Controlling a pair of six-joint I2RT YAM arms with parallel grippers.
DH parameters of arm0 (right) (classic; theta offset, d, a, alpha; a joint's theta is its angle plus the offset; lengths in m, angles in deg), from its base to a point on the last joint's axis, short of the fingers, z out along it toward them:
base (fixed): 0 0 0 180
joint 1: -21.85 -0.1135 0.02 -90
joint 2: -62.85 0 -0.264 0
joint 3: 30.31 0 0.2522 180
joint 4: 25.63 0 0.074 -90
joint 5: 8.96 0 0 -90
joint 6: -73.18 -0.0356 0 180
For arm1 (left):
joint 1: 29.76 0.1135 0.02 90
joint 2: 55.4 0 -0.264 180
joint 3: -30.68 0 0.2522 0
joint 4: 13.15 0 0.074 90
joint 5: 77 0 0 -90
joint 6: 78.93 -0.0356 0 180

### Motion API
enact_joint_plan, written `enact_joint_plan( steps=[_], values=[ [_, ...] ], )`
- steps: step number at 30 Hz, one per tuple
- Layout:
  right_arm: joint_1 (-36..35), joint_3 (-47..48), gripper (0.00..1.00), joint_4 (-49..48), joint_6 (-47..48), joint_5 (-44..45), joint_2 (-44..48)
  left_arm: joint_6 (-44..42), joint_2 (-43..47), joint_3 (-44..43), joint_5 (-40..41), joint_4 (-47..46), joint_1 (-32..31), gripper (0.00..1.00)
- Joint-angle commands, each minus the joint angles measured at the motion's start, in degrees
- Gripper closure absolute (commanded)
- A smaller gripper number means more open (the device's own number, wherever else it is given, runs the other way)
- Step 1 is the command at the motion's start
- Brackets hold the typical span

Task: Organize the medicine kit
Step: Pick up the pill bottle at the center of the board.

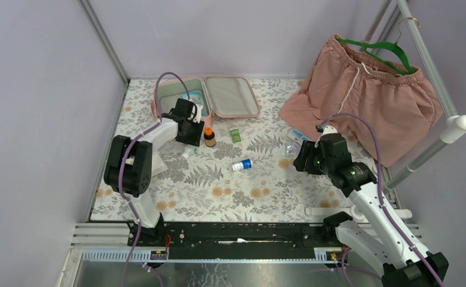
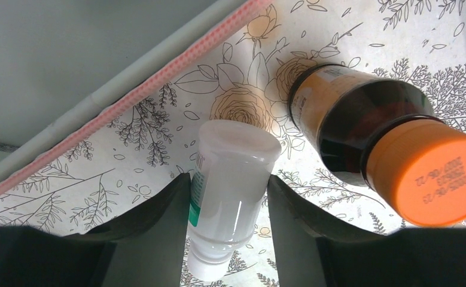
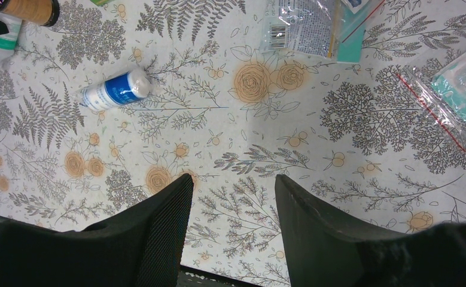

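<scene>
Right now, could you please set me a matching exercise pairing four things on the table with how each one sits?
Things:
1. white bottle
2. brown bottle
3. blue-label bottle
4. case

States:
A. lying on its side, apart from the others
B. open, lid laid flat
C. between the fingers of the left gripper
D. standing upright, orange cap on top

Pairs: 1-C, 2-D, 3-A, 4-B
</scene>
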Motion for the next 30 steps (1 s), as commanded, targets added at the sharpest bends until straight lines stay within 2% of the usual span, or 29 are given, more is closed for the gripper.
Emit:
enact_joint_plan(
  steps=[1,4,6,9,18,23,30],
  values=[
    [-0.17,0.22,0.39,-0.82,0.86,-0.90,0.68,0.64,0.72,-0.77,0.95,1.08,-0.13,0.48],
    [-0.13,0.23,0.39,-0.81,0.84,-0.90,0.73,2.33,0.23,-0.88,0.89,1.43,-0.14,0.49],
    [-0.13,0.23,0.39,-0.82,0.88,-0.83,0.69,2.60,0.05,-0.88,0.82,1.62,-0.24,0.43],
    [-0.13,0.23,0.39,-0.81,0.83,-0.81,0.73,2.62,0.03,-0.74,0.60,1.65,-0.43,0.40],
    [-0.20,0.40,0.39,-0.50,0.87,-1.07,0.82,2.57,-1.49,-0.94,2.86,1.76,-1.41,0.38],
    [-0.15,0.41,0.39,-0.47,0.88,-1.07,0.91,2.57,-1.99,-1.03,2.94,1.90,-1.53,0.39],
    [-0.19,0.24,0.39,-0.72,0.75,-1.03,0.95,3.91,-1.58,-1.52,4.47,2.66,-1.97,0.48]
  ],
)
